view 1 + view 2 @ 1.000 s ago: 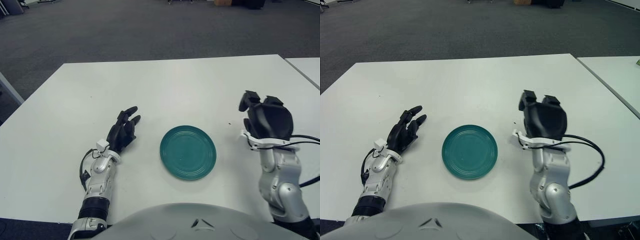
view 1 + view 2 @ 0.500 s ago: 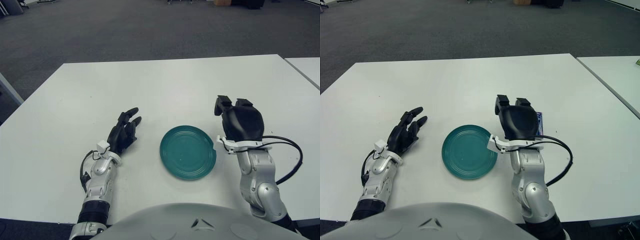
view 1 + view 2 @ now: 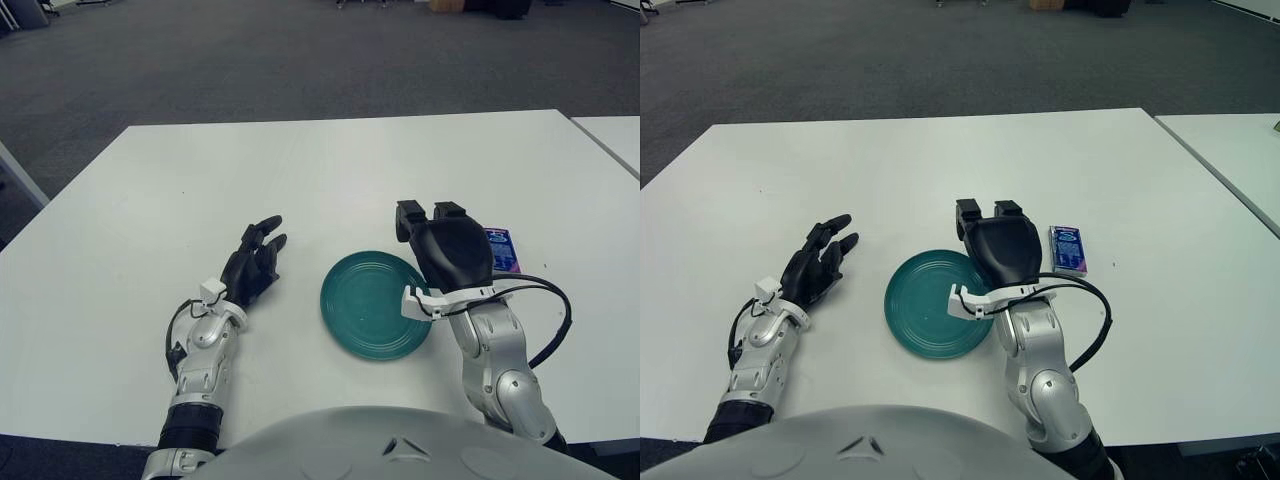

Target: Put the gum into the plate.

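Right hand (image 3: 440,235) has slid leftward since a second ago, from out at the right side of the bench (image 3: 330,170) to the right rim of the teal plate (image 3: 375,304). That move uncovered the gum (image 3: 1067,248), a small blue pack lying flat on the bench just right of the hand and outside the plate. I can't tell whether the right hand's fingers are spread or curled, but it holds nothing. Left hand (image 3: 255,262) hasn't really budged, fingers loosely spread, left of the plate. Nothing sits between gum and plate except the hand itself.
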Robot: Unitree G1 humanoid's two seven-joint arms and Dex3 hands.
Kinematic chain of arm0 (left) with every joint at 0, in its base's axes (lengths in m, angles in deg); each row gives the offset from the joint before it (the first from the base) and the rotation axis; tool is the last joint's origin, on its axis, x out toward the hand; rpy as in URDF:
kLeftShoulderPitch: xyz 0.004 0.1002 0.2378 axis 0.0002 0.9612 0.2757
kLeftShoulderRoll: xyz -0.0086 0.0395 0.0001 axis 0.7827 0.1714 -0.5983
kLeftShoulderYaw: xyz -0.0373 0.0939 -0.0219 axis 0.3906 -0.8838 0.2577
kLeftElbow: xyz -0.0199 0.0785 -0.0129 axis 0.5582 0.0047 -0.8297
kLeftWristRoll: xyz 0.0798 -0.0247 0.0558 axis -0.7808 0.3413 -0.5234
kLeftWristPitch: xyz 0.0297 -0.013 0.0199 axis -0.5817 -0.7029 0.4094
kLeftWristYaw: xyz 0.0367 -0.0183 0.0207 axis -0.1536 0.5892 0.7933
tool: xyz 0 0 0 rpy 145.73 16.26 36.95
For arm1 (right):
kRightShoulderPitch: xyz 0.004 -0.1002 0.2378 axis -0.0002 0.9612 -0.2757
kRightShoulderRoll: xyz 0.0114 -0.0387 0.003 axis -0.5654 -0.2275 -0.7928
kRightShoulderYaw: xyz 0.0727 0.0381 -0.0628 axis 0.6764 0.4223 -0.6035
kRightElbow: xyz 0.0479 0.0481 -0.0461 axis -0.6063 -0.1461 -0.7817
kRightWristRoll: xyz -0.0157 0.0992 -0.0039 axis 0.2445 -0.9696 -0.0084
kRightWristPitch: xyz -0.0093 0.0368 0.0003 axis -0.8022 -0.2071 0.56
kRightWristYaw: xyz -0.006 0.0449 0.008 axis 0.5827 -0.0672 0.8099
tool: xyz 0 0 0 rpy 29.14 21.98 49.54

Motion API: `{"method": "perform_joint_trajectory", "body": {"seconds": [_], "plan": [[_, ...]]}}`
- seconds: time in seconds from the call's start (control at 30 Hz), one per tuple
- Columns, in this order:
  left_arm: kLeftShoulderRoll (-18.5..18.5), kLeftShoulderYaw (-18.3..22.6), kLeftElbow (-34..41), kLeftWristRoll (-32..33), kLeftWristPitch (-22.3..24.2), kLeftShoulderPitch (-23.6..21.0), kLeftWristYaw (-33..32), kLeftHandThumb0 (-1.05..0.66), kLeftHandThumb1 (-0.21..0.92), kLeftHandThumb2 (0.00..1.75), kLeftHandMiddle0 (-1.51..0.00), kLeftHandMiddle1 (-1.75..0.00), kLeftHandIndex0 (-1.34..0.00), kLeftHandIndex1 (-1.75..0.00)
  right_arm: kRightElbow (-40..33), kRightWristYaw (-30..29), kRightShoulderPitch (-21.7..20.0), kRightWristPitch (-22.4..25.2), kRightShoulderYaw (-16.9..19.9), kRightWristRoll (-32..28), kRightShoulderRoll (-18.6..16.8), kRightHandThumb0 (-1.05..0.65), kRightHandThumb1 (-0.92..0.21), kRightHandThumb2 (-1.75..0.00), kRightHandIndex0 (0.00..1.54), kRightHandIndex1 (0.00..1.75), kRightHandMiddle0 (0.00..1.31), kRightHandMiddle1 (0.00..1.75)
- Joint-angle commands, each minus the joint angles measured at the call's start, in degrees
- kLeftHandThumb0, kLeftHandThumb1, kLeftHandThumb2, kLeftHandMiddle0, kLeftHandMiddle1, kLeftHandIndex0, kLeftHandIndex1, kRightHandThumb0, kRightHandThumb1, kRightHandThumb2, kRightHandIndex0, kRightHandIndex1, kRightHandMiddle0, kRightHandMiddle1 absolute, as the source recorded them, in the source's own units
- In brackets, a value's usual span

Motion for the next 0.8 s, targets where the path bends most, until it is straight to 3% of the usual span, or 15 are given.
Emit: {"method": "perform_joint_trajectory", "body": {"seconds": [0.0, 0.4, 0.63, 0.77], "plan": [[0.2, -0.2, -0.2, -0.4, 2.8, 1.0, -0.7, -0.82, 0.92, 0.69, -0.25, -0.54, 0.00, -0.85, 0.5, 0.7, 0.0, -0.1, 1.2, 0.3, 0.1, -0.01, -0.37, -1.21, 0.63, 1.59, 0.37, 1.74], [0.4, -0.7, 0.9, -0.3, 3.3, 1.5, 0.2, -0.83, 0.92, 0.71, -0.20, -0.53, 0.00, -0.77, 1.0, 1.7, -0.1, -0.4, 2.3, 0.2, 0.3, -0.01, -0.38, -1.20, 0.63, 1.61, 0.38, 1.70], [0.7, -0.7, 0.5, -0.5, 3.4, 1.4, 0.1, -0.84, 0.92, 0.73, -0.19, -0.54, 0.00, -0.70, 1.4, 1.3, -0.3, -0.2, 3.7, -0.2, 0.5, -0.01, -0.41, -1.14, 0.62, 1.53, 0.37, 1.73], [-0.1, -0.1, 0.2, -0.5, 4.0, 1.1, -1.6, -0.83, 0.92, 0.72, -0.21, -0.55, 0.00, -0.72, 1.3, 2.3, -0.7, -0.3, 8.2, -3.5, 2.8, -0.01, -0.48, -1.03, 0.60, 1.47, 0.34, 1.74]]}}
